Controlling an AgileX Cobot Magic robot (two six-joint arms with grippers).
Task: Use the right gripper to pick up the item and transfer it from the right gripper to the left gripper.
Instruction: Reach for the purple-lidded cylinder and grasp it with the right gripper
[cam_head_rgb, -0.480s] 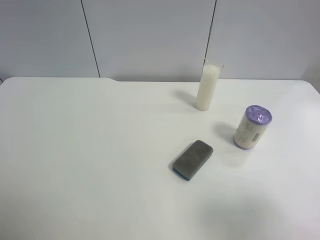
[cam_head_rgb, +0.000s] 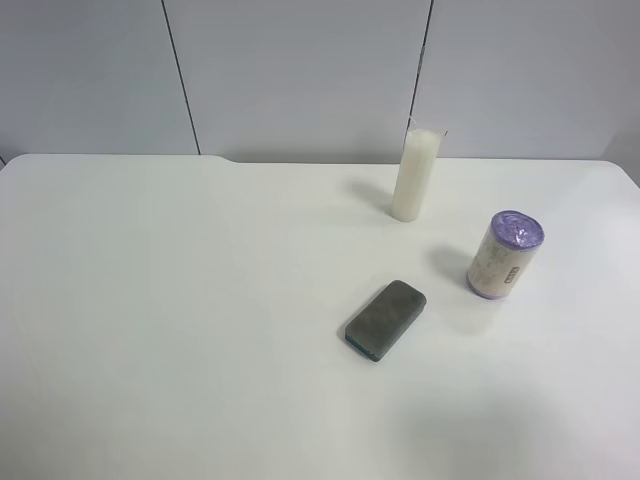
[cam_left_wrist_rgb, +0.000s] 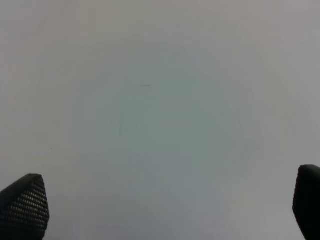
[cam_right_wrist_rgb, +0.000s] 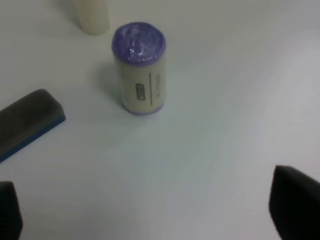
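Observation:
The item (cam_head_rgb: 505, 256), a short roll with purple ends and a cream printed label, stands upright on the white table (cam_head_rgb: 200, 320) at the exterior high view's right. The right wrist view shows the item (cam_right_wrist_rgb: 140, 67) some way beyond my right gripper (cam_right_wrist_rgb: 150, 210), whose black fingertips (cam_right_wrist_rgb: 295, 205) stand far apart, open and empty. My left gripper (cam_left_wrist_rgb: 165, 202) is open too, over bare table, with its ridged fingertip (cam_left_wrist_rgb: 25, 205) at one side. Neither arm shows in the exterior high view.
A tall white candle (cam_head_rgb: 415, 175) stands behind the item near the table's back edge. A flat dark-grey block (cam_head_rgb: 386, 318) lies beside the item, toward the table's middle; the right wrist view shows the block (cam_right_wrist_rgb: 25, 122) too. Grey wall panels rise behind the table.

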